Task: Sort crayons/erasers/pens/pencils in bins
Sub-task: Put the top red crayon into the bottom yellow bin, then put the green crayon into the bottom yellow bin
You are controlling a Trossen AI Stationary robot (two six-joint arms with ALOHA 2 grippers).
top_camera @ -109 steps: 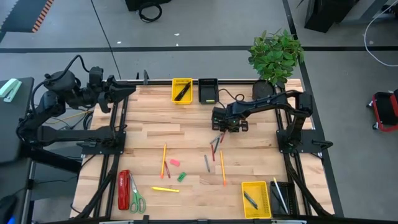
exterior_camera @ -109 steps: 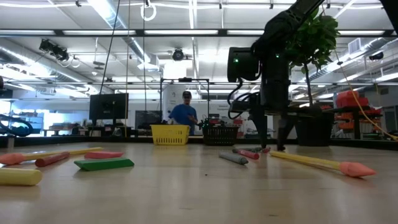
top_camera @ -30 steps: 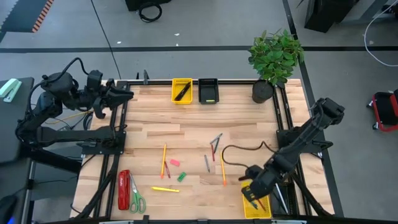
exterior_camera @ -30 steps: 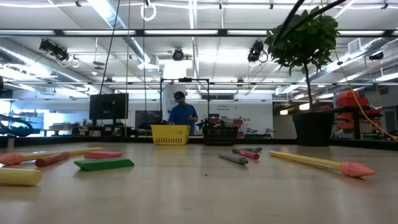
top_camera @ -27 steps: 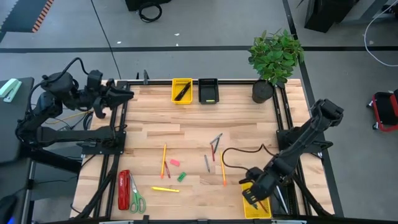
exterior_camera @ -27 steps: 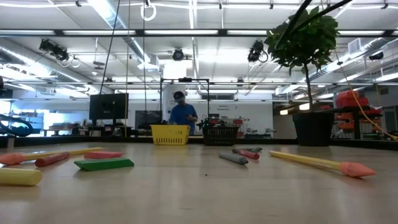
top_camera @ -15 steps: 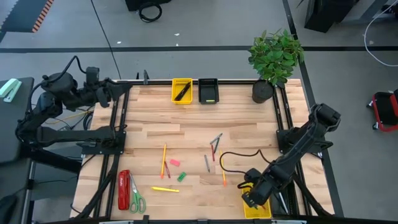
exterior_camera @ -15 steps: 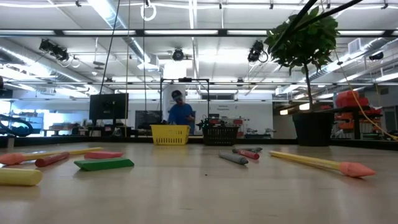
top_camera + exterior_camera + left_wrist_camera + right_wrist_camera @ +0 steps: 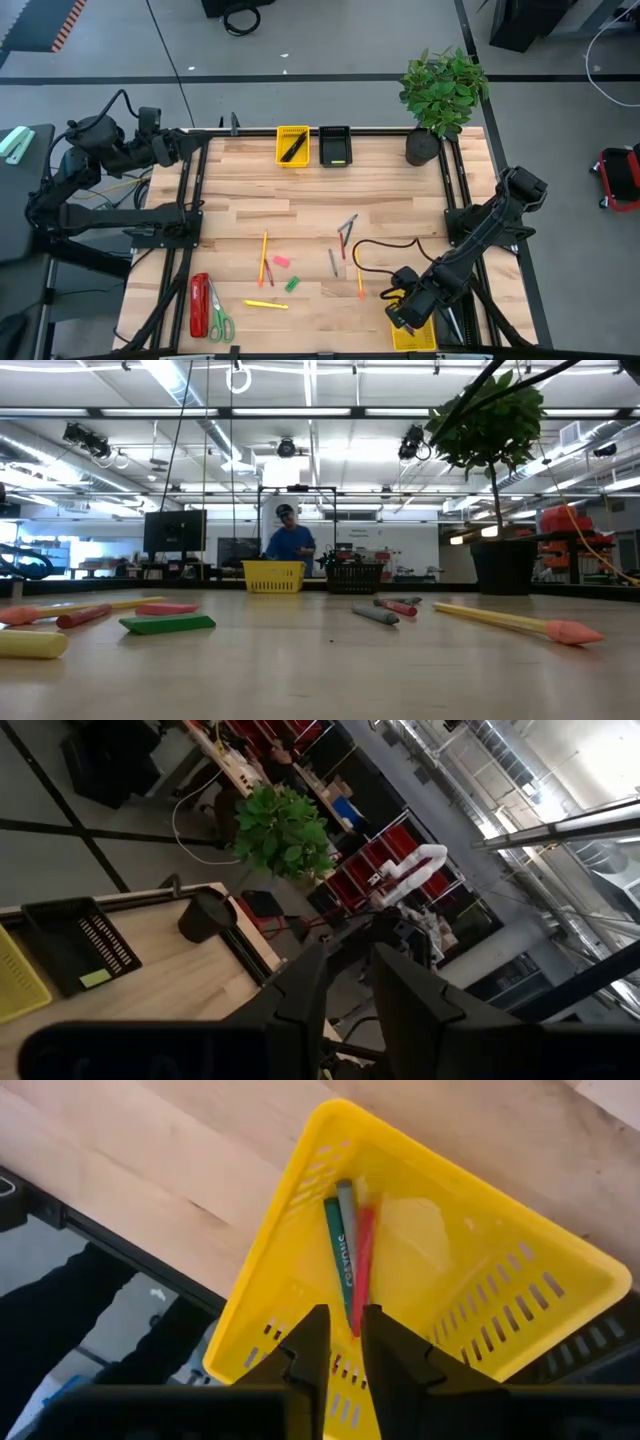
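Right gripper (image 9: 403, 312): hung over the near yellow bin (image 9: 470, 1295), fingers a narrow gap apart, gripping nothing.
Crayons (image 9: 349, 1260): green and grey, lying together in that bin, and red, dropping into it, just beyond the fingertips.
Left gripper (image 9: 345, 982): waited off the table's far left corner, fingers slightly parted, empty.
Plant (image 9: 443, 88): far right corner.

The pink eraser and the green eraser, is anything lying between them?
No. In the high view, bare wood separates the pink eraser and the green eraser; nothing lies there.

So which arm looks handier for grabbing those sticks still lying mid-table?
Probably the right. Its gripper hovers over the near yellow bin, close to the loose crayons; the left gripper waits off the table's far corner.
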